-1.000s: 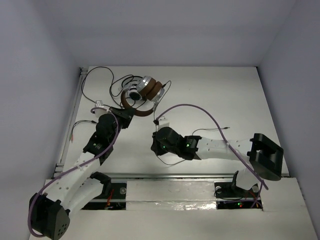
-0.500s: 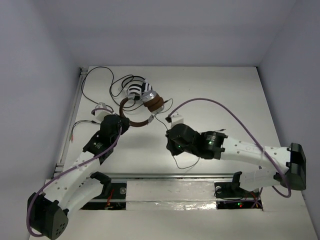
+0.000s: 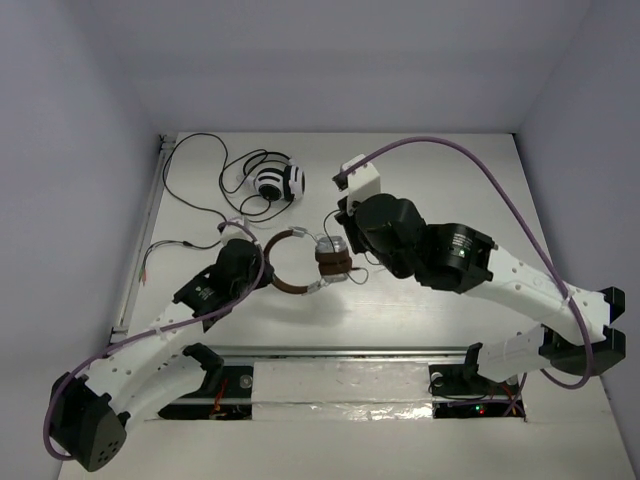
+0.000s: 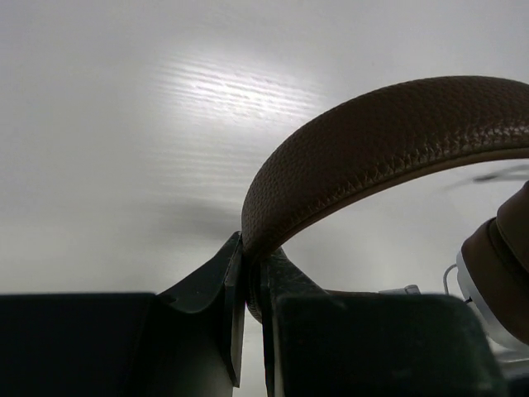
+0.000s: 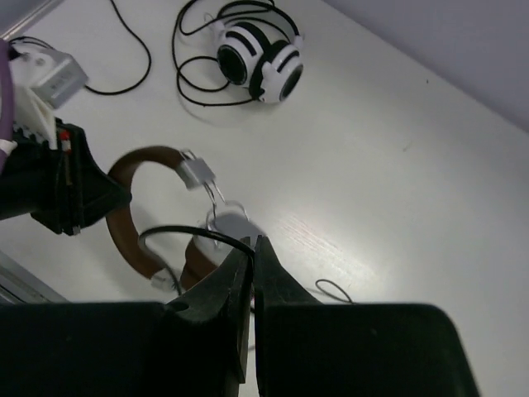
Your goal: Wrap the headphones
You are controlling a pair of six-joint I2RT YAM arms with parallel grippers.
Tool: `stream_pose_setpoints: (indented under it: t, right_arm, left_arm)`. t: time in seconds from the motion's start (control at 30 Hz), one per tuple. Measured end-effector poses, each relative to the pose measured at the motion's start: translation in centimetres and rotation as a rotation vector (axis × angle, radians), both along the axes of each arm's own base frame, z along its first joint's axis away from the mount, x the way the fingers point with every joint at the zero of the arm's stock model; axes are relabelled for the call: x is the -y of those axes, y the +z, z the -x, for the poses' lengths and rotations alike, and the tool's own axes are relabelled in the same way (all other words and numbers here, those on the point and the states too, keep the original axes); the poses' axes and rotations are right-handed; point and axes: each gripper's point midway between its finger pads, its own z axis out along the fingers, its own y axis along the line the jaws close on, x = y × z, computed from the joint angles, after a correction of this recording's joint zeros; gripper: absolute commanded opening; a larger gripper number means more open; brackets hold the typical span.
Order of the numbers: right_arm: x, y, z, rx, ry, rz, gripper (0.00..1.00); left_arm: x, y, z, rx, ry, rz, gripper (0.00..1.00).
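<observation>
The right gripper (image 5: 252,253) has its jaws pressed nearly together on the thin black cable (image 5: 178,234), which leaves the tips and arcs away towards the left arm's side across the front of the earcups (image 5: 231,225). Those folded silver earcups sit just under and beyond the right fingertips, so the cable's slack lies on this arm's side of the cups.

The left gripper (image 4: 248,289) is clamped across the brown headband (image 4: 372,124), holding the headphones (image 3: 297,284) on the near side of the striped headphones (image 3: 277,183), well apart from them, over the white table (image 3: 450,180). Whether the headphones touch the table I cannot tell.

The headband's arc runs from the left gripper across to the earcups, so its long axis lies crosswise between the two arms. The right arm is the nearer one to the cable and cups. Judging by this, winding would mean circling the cable around the cups while the left arm anchors the band.
</observation>
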Motion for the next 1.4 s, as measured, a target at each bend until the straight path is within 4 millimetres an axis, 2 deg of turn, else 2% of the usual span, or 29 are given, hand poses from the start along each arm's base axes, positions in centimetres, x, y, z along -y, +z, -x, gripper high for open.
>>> stream_pose_setpoints:
  t: [0.1, 0.17, 0.3, 0.4, 0.5, 0.6, 0.73, 0.93, 1.13, 1.3, 1.4]
  right_arm:
    - [-1.3, 1.0, 0.0, 0.025, 0.081, 0.043, 0.0]
    - [-2.4, 0.8, 0.0, 0.019, 0.122, 0.069, 0.0]
    - [-3.4, -2.8, 0.5, -0.065, 0.167, 0.183, 0.0]
    - [-3.3, -5.6, 1.6, -0.14, 0.209, 0.251, 0.01]
    - [-3.4, -6.7, 2.8, -0.174, 0.246, 0.277, 0.02]
    - [-3.7, -6.6, 2.9, -0.165, 0.252, 0.274, 0.03]
    - [-4.1, -5.7, 2.1, -0.099, 0.241, 0.267, 0.03]
    - [-3.9, -4.8, 0.6, -0.021, 0.192, 0.278, 0.03]
    - [-2.1, -5.8, -0.5, -0.003, 0.115, 0.324, 0.1]
    - [0.4, -4.3, -0.9, 0.019, 0.053, 0.303, 0.12]
    - [1.0, -3.9, -1.0, 0.023, 0.038, 0.291, 0.12]
  left_arm:
    - [1.4, -0.2, 0.9, -0.018, -0.091, 0.007, 0.0]
    - [1.6, 0.0, 1.1, -0.014, -0.112, 0.007, 0.0]
    - [1.4, 1.3, 0.8, 0.018, -0.1, 0.01, 0.0]
    - [1.3, 2.6, 0.4, 0.053, -0.086, 0.021, 0.0]
    - [1.9, 3.4, 0.0, 0.075, -0.103, 0.041, 0.0]
    - [3.1, 3.6, -0.3, 0.075, -0.148, 0.063, 0.0]
    - [4.5, 3.7, 0.2, 0.074, -0.225, 0.087, 0.0]
    - [5.5, 5.6, 1.4, 0.138, -0.316, 0.145, 0.0]
    - [4.8, 6.6, 2.8, 0.189, -0.332, 0.173, 0.0]
    - [4.8, 6.8, 3.5, 0.19, -0.35, 0.184, 0.0]
    - [5.0, 6.6, 3.7, 0.181, -0.364, 0.187, 0.0]
